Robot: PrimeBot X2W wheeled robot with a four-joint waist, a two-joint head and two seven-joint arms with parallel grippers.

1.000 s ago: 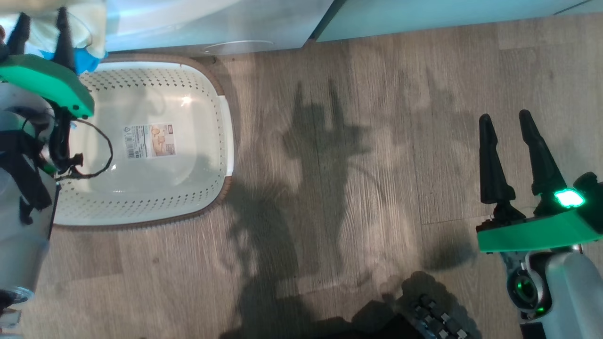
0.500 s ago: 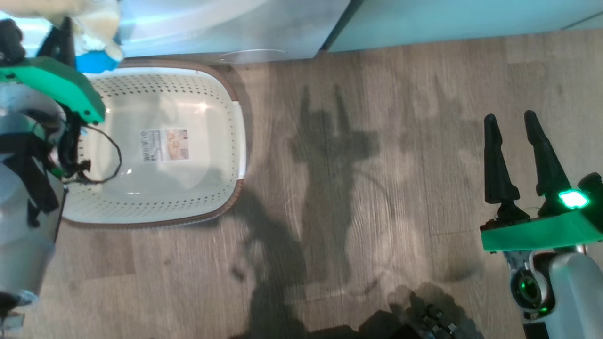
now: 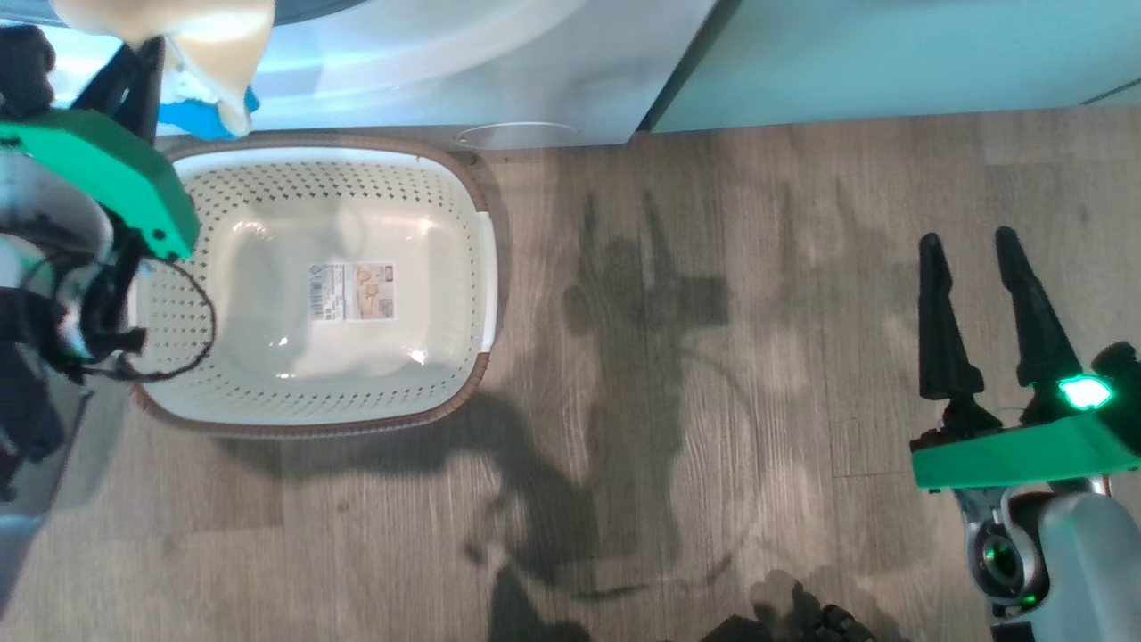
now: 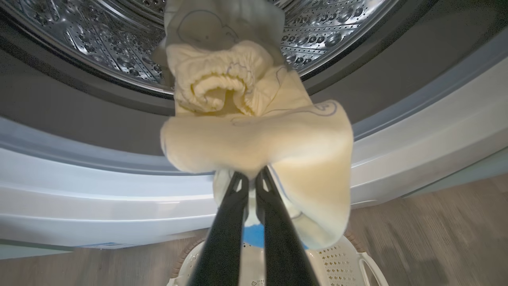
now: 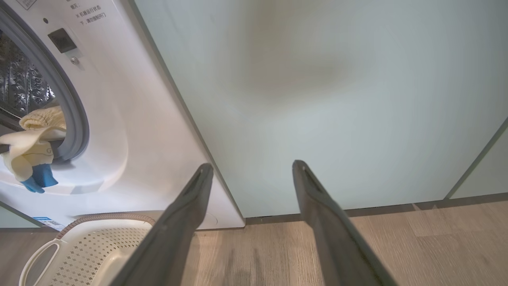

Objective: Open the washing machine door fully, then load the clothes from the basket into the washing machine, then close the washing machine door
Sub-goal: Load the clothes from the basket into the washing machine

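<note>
- Head view: the basket [image 3: 312,426] sits far left, before the washing machine [image 3: 446,71]; the right gripper [image 3: 969,239] is spread wide, holding nothing.
- Left wrist view: the left gripper [image 4: 251,177] is clamped on the clothes [image 4: 258,135] at the machine's mouth.
- Right wrist view: the clothes hang over the opening's rim.

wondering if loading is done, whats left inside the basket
No garment shows in the basket; its base bears a label sticker. The left arm covers its left edge, so that strip is unchecked. The clothes hang from the shut left gripper at the washing machine's mouth.
</note>
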